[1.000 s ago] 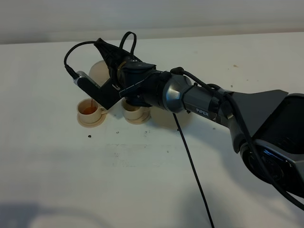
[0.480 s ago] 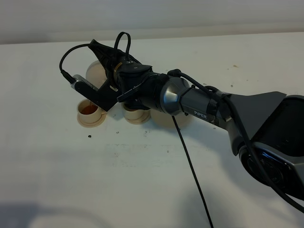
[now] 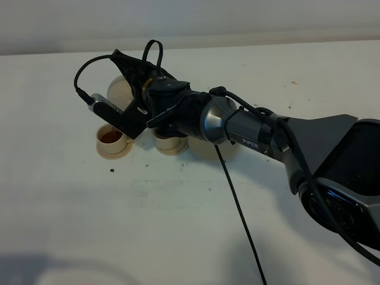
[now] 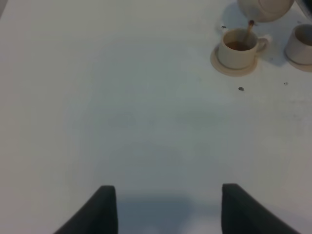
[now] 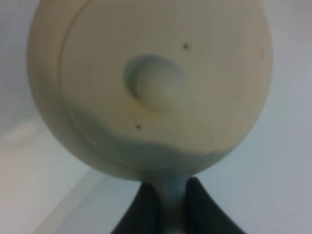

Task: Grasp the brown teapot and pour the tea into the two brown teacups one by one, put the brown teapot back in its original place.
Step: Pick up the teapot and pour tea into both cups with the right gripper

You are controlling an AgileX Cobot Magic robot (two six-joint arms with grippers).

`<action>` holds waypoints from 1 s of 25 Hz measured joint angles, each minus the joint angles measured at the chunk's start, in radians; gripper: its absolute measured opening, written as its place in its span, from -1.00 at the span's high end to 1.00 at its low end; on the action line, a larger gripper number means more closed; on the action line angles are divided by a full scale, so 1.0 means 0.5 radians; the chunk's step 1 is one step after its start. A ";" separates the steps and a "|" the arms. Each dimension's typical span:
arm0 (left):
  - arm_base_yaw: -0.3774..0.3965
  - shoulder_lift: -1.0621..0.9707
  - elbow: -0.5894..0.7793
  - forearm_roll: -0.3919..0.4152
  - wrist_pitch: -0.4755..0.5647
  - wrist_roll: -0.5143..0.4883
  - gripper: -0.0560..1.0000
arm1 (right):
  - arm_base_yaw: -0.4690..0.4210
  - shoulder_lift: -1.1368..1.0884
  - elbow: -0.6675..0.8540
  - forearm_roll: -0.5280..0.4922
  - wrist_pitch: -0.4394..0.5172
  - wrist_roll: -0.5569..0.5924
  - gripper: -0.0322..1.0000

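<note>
The white worktop (image 3: 178, 225) is being crossed by the right arm (image 3: 255, 133), which is being stretched from the near right corner toward the far edge, left of the middle. There the brown teapot (image 5: 146, 73) is being held in the air, spout lowered, by the right gripper (image 5: 167, 197), whose jaws are being clenched on the loop handle (image 5: 168, 183). A wider saucer (image 3: 200, 150) is being partly hidden under that arm, with nothing seen standing on it. The left gripper (image 4: 168, 209) is being held over bare worktop, well apart from the crockery, its jaws released and with nothing between them. Two brown teacups are being carried on small saucers side by side: the one nearer the left edge (image 4: 237, 48), on its saucer (image 4: 219, 63), is being filled by a thin brown stream of tea (image 4: 249, 30) from the spout, while the other teacup (image 3: 168, 139), on its saucer (image 3: 172, 149), is being largely covered by the arm.
</note>
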 joint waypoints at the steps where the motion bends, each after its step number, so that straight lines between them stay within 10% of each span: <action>1: 0.000 0.000 0.000 0.000 0.000 0.000 -0.01 | 0.000 0.000 0.000 0.000 0.000 0.000 0.70; 25: 0.000 0.000 0.000 0.000 0.000 0.000 -0.01 | 0.000 0.000 0.000 -0.120 -0.002 0.000 0.70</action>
